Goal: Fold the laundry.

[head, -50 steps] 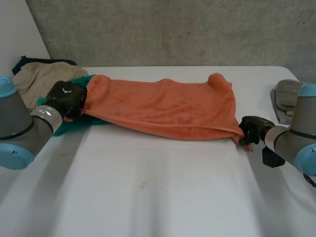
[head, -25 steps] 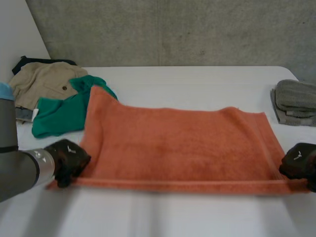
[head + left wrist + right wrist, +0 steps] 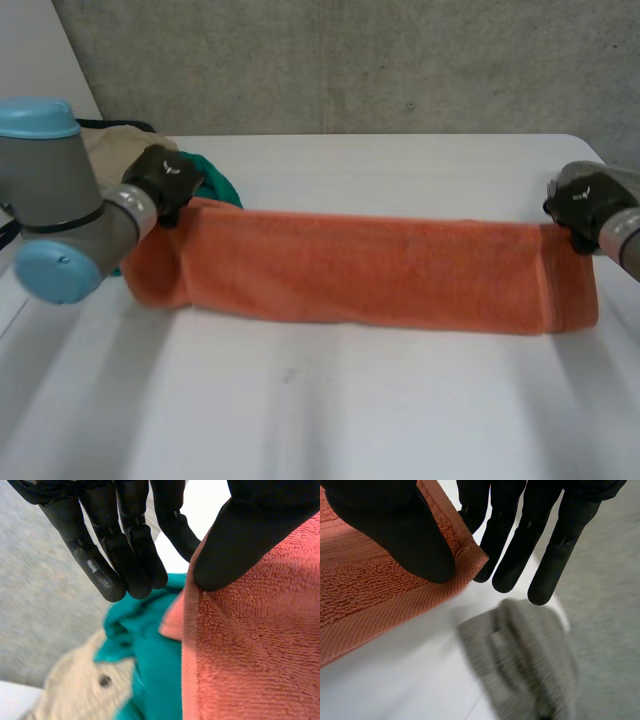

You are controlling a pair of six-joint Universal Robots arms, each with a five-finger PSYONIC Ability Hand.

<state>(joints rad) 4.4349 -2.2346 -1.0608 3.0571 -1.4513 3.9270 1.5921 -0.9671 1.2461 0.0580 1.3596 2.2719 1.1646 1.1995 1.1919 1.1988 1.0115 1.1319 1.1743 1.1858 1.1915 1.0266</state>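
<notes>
- Finishing the first lengthwise fold, by my read: orange terry towel's upper layer is still held up off the white desk (image 3: 330, 410), being carried over, one far corner at each hand.
- At the far left corner, left hand (image 3: 165, 180): thumb down on the cloth edge, other fingers (image 3: 127, 560) straight and spread off it, over the green garment (image 3: 145, 650). Edge gripped between thumb and finger.
- At the far right corner, right hand (image 3: 585, 202): thumb on the hemmed corner, fingers (image 3: 512, 555) straight and past the edge. Gripping too.
- Next move, as I judge it: lay the held edge down on the far edge and let go, then take one short end over to the other, edges matched.
- Hard to tell: whether the two layers will line up at the far edge. The left end bulges and hides the lower layer.
- Beige garment (image 3: 75, 695) and grey folded cloth (image 3: 530, 660) sit near the towel ends, both partly cut off.
</notes>
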